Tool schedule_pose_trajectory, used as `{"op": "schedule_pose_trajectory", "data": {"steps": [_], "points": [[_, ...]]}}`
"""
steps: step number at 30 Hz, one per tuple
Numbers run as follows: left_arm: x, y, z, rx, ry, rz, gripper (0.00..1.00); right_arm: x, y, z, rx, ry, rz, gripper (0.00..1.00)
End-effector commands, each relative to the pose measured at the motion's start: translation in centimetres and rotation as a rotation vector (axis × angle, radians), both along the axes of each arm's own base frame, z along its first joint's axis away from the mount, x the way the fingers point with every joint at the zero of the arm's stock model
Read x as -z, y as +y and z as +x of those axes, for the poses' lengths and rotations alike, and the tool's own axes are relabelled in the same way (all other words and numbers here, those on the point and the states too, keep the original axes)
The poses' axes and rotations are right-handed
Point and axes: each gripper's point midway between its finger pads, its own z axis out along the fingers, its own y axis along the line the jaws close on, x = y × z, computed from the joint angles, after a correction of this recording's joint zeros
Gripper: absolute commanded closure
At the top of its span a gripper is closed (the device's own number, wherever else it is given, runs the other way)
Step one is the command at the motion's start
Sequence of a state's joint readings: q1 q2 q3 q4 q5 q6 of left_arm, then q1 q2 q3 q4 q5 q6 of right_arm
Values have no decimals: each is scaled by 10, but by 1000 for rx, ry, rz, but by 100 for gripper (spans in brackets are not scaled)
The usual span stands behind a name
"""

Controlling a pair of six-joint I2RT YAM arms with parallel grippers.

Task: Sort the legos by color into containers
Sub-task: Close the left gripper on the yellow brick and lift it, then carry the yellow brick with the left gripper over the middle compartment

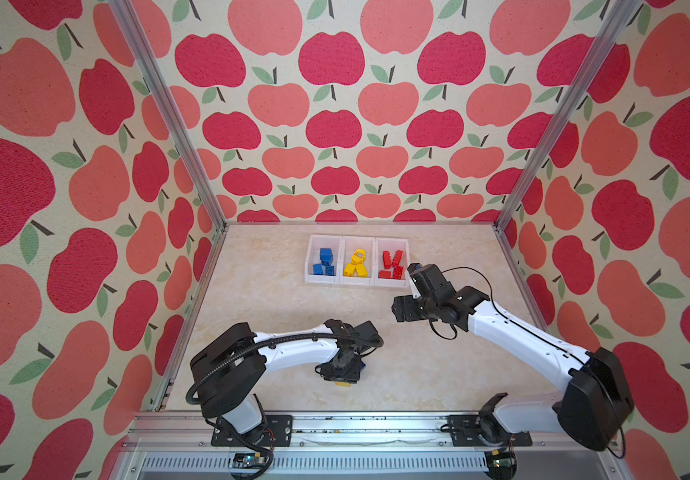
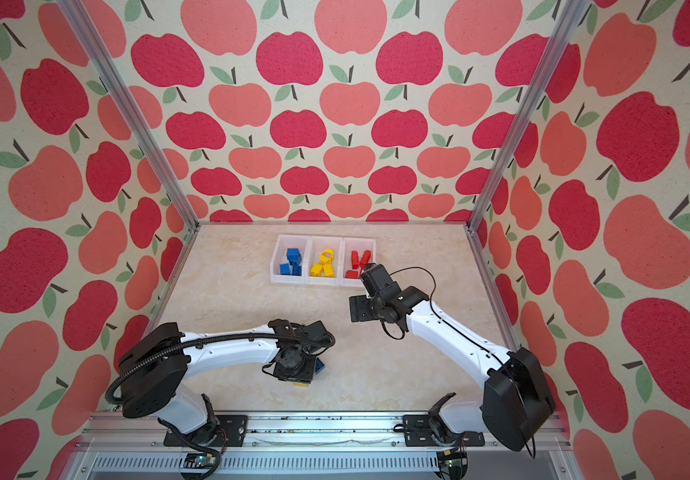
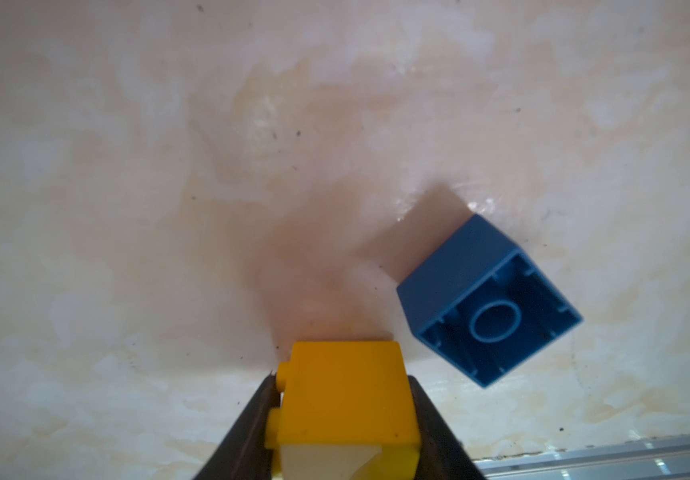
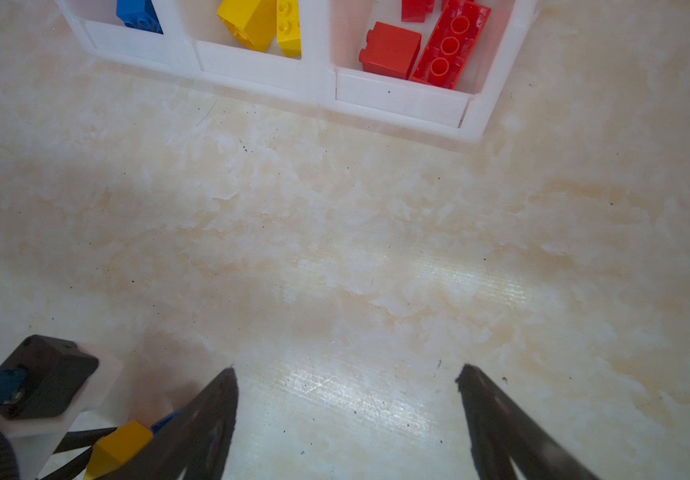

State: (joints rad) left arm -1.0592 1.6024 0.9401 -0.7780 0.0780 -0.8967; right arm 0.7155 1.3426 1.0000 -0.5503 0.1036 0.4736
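Note:
My left gripper (image 3: 341, 378) is shut on a yellow lego (image 3: 343, 395), one finger pressed on each side, low over the table near the front. A blue lego (image 3: 484, 299) lies tipped beside it, hollow underside showing; in both top views only its edge (image 1: 362, 365) (image 2: 319, 365) peeks out from under the wrist. The containers (image 1: 358, 283) (image 4: 397, 99) stand in a row at the back, holding blue legos (image 1: 324, 262), yellow legos (image 1: 356, 264) and red legos (image 1: 391, 266) separately. My right gripper (image 4: 345, 372) hangs open and empty in front of the red bin (image 1: 415, 271).
The marbled tabletop (image 1: 277, 307) is walled by apple-print panels on three sides. An aluminium rail (image 1: 335, 428) runs along the front edge, close in front of the left gripper. The left arm's wrist (image 4: 44, 374) shows at the edge of the right wrist view.

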Motion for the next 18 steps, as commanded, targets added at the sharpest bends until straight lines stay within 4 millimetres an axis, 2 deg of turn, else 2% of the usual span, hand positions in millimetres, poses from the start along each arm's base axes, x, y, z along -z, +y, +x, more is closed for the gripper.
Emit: {"op": "schedule_pose_trajectory", "data": {"steps": [1, 5, 8, 13, 18], "points": [[-18, 8, 6, -17, -54, 14, 57, -3, -8, -3, 33, -6, 8, 14], [-38, 20, 20, -44, -119, -6, 58, -2, -10, -6, 43, -3, 17, 14], [-56, 30, 41, -62, -178, -35, 58, 0, -12, -8, 53, 3, 23, 14], [-91, 35, 91, -59, -307, -87, 59, 9, -10, -15, 66, 26, 37, 14], [-117, 19, 148, -35, -423, -154, 59, 16, -9, -21, 77, 40, 52, 14]]}}
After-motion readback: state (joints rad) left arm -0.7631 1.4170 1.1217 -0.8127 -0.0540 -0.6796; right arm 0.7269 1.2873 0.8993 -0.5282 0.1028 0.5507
